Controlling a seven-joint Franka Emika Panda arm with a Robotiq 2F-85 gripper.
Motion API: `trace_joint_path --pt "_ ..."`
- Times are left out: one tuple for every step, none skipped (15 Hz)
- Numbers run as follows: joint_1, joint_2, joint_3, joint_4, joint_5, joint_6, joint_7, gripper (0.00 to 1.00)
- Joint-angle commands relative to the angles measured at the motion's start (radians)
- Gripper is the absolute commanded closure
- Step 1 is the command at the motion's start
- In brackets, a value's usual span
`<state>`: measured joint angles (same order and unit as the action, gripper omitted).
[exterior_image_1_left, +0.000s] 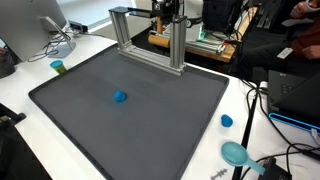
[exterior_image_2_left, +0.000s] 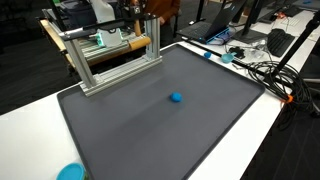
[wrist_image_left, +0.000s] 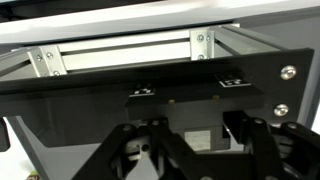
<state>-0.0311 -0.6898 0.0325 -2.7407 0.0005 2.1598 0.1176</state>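
My gripper (exterior_image_1_left: 172, 12) hangs over the top bar of an aluminium frame (exterior_image_1_left: 150, 48) at the back of a dark grey mat (exterior_image_1_left: 150, 130); both exterior views show it there (exterior_image_2_left: 150, 15). In the wrist view the gripper (wrist_image_left: 195, 135) has its dark fingers partly apart, with a black part visible between them. Close ahead of them are a black plate (wrist_image_left: 160, 80) with screws and the frame's rails (wrist_image_left: 120, 50). A small blue object (exterior_image_1_left: 120, 97) lies alone on the mat (exterior_image_2_left: 160, 135), well away from the gripper, and shows as the blue object (exterior_image_2_left: 176, 98) again.
On the white table around the mat are a teal cup (exterior_image_1_left: 58, 67), a blue cap (exterior_image_1_left: 226, 121) and a teal dish (exterior_image_1_left: 234, 153). Cables (exterior_image_2_left: 265, 70) run along one side. A monitor (exterior_image_1_left: 40, 20) and cluttered desks stand behind.
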Motion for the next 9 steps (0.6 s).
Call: trace_joint_path --pt "0.018 -0.010 -0.019 -0.008 -0.002 -0.086 -0.063 0.12" --pt "0.020 -0.004 -0.018 0.000 -0.005 -0.102 -0.074 0.16" --pt "0.023 -0.004 -0.018 0.000 -0.007 -0.113 -0.084 0.16" --pt "0.025 -0.012 -0.018 -0.010 -0.007 -0.114 -0.094 0.23" --pt "0.026 -0.019 -0.018 -0.021 -0.007 -0.111 -0.101 0.29" --pt "0.026 -0.018 -0.017 -0.020 -0.005 -0.104 -0.103 0.41" --pt "0.025 -0.015 -0.016 -0.016 -0.005 -0.097 -0.100 0.46" --pt "0.025 -0.012 -0.015 -0.012 -0.001 -0.081 -0.094 0.55" --pt "0.024 -0.010 -0.013 -0.008 -0.002 -0.073 -0.091 0.63"
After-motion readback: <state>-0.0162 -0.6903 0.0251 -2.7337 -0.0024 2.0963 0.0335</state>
